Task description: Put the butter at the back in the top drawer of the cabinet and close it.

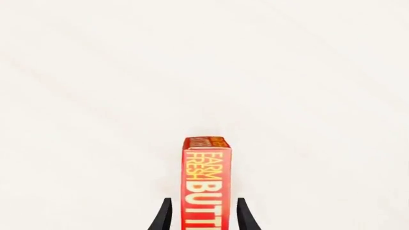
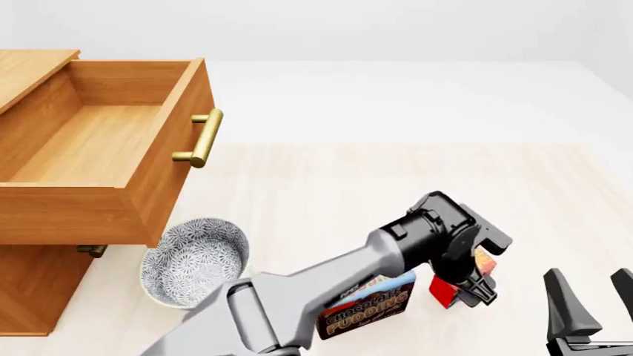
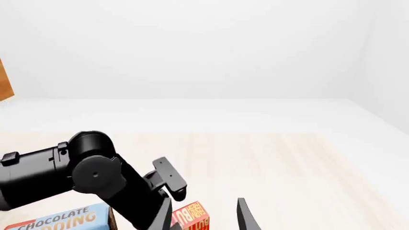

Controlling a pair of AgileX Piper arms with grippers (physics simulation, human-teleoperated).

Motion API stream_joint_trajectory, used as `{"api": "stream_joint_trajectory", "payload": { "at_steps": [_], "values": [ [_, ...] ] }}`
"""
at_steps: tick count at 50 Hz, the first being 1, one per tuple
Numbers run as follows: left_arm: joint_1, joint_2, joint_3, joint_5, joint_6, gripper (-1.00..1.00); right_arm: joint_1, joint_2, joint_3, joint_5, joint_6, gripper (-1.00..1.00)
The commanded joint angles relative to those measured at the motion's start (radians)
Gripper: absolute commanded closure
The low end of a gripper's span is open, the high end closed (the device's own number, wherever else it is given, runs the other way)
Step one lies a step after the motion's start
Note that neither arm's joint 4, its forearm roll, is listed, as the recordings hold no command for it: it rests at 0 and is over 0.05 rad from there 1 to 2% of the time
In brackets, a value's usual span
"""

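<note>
The butter [image 1: 206, 182] is a small red-orange box with yellow lettering, standing on the pale table. My left gripper [image 1: 204, 207] points down over it, one black finger on each side with a thin gap to the box, so it is open around the butter. From the front the butter [image 2: 444, 291] shows as a red patch under the left gripper [image 2: 459, 291]. The cabinet [image 2: 40, 293] stands at the far left with its top drawer [image 2: 94, 144] pulled out and nothing inside. My right gripper [image 2: 594, 300] stands open at the lower right, holding nothing.
A chocolate pudding box [image 2: 368, 308] lies just left of the butter, partly under the left arm. A patterned grey bowl [image 2: 194, 259] sits in front of the cabinet below the open drawer. The drawer's brass handle [image 2: 199, 138] juts toward the table's middle.
</note>
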Motion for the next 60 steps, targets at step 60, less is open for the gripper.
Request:
{"api": "stream_joint_trajectory", "payload": {
  "at_steps": [60],
  "values": [
    [0.025,-0.25,0.257,-0.137,0.062,1.0,0.0,0.0,0.0,0.0,0.0,-1.0]
  ]
}}
